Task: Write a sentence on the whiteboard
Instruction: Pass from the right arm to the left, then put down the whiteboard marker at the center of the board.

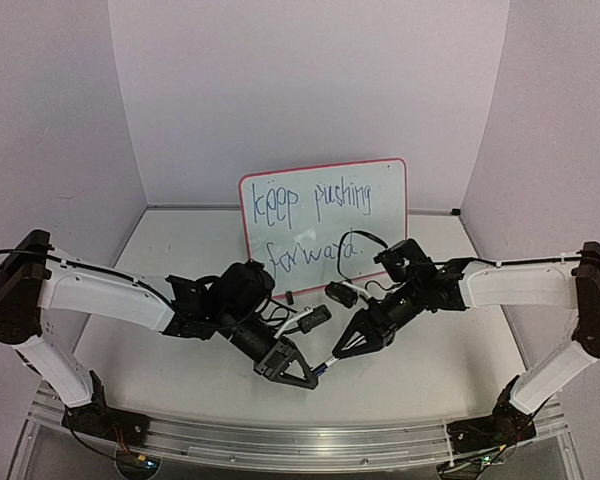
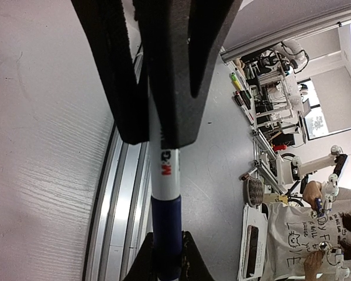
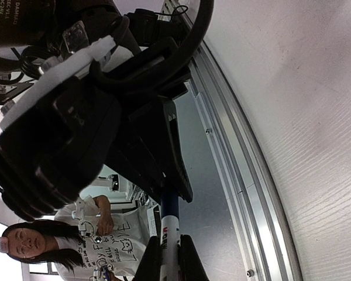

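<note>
So, starting on the left: the left arm stretches in low over the table (image 1: pixel 170 250), and the left gripper (image 1: pixel 298 372) is pinched narrow around the blue end of a marker (image 1: pixel 322 368). From its own wrist view you can see the fingertips (image 2: pixel 184 257) squeezing that blue part on both sides, with the white barrel running away from them.

Dead centre, further back, the whiteboard (image 1: pixel 380 200) stands upright near the back wall. The sentence (image 1: pixel 310 225) is on it in thin blue strokes, two lines, "keep pushing forward." The board sits behind both grippers, not touching either. They meet in front of it, just below the second line and nearer the arm bases.

Over on the right, the right gripper (image 1: pixel 348 345) comes in from the other side and is clamped fully down on the white barrel, right by the red lettering. So the marker bridges the two grippers, tip to tip.

Along the near edge there's a metal rail (image 1: pixel 280 440), and the right wrist view catches a person (image 3: pixel 29 243) in a white tee beyond the table.
</note>
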